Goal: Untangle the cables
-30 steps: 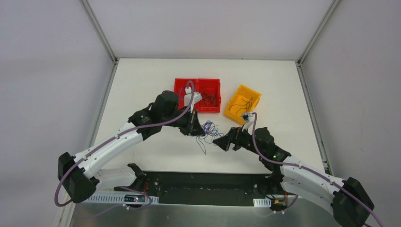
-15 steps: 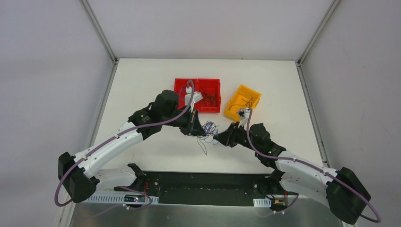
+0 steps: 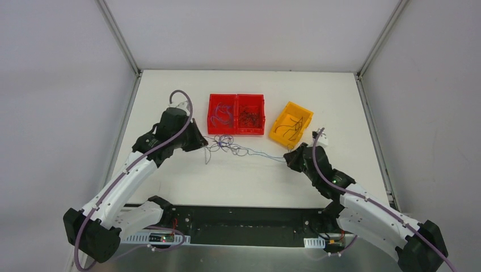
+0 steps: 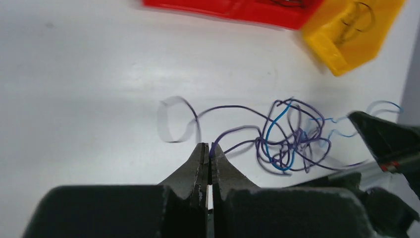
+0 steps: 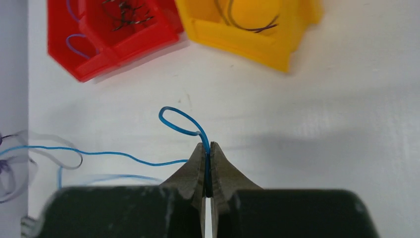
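Note:
The cables (image 3: 228, 146) hang as a loose purple and blue tangle (image 4: 289, 139) above the white table, just in front of the red bins. My left gripper (image 3: 199, 143) is at the tangle's left end, shut on a purple cable (image 4: 233, 133) that leaves its tips (image 4: 209, 147). A blue cable (image 3: 266, 155) stretches from the tangle rightward to my right gripper (image 3: 288, 158). That gripper (image 5: 208, 146) is shut on the blue cable (image 5: 109, 153), which curls into a small loop (image 5: 181, 121) just past the tips.
Two joined red bins (image 3: 237, 113) hold thin wires; the left one has blue loops and the right one dark wires. A yellow bin (image 3: 291, 123) with dark wires sits to their right. White walls enclose the table (image 3: 170, 175).
The right gripper shut on a blue cable and drew back to the right. The left arm swung left with its purple cable. The bundle has spread out between them.

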Motion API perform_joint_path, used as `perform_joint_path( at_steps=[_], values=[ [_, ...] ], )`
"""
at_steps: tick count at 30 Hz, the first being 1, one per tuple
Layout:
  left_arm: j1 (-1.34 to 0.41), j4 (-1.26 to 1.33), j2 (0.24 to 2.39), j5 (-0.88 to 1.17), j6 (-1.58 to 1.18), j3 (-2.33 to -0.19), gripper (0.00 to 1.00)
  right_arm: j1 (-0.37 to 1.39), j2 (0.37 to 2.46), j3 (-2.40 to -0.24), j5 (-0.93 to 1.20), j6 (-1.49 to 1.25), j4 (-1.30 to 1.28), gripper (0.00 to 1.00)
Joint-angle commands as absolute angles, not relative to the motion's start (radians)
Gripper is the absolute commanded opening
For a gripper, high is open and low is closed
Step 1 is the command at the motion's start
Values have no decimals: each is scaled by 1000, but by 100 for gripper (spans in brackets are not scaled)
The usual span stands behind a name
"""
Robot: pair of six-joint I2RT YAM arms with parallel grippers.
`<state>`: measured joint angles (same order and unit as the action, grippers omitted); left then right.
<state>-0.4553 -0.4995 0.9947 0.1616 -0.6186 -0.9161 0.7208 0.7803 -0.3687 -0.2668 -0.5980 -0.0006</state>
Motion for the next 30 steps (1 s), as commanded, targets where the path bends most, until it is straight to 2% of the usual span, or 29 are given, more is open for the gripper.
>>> perform_joint_path(
  at_steps=[1,11,16,24,26,30],
  values=[
    [-392,-713,964,-175,-730,-914,0,678,706,-424,-458,-655,-241,0],
    [-335,-874,881,-446,-845,-908,0,654,673,-496,-507,-605,-308,0],
    [-300,-1072,858,-688,-1004,-939,0,632,647,-533,-676,-644,-411,0],
    [-270,-1133,825,-797,-1101,-928,0,616,590,-556,-853,-688,-500,0],
    [-268,-1122,816,-785,-1087,-927,0,614,590,-561,-771,-632,-464,0],
    [-268,-1049,847,-686,-1024,-924,0,615,618,-568,-444,-488,-323,0]
  ],
)
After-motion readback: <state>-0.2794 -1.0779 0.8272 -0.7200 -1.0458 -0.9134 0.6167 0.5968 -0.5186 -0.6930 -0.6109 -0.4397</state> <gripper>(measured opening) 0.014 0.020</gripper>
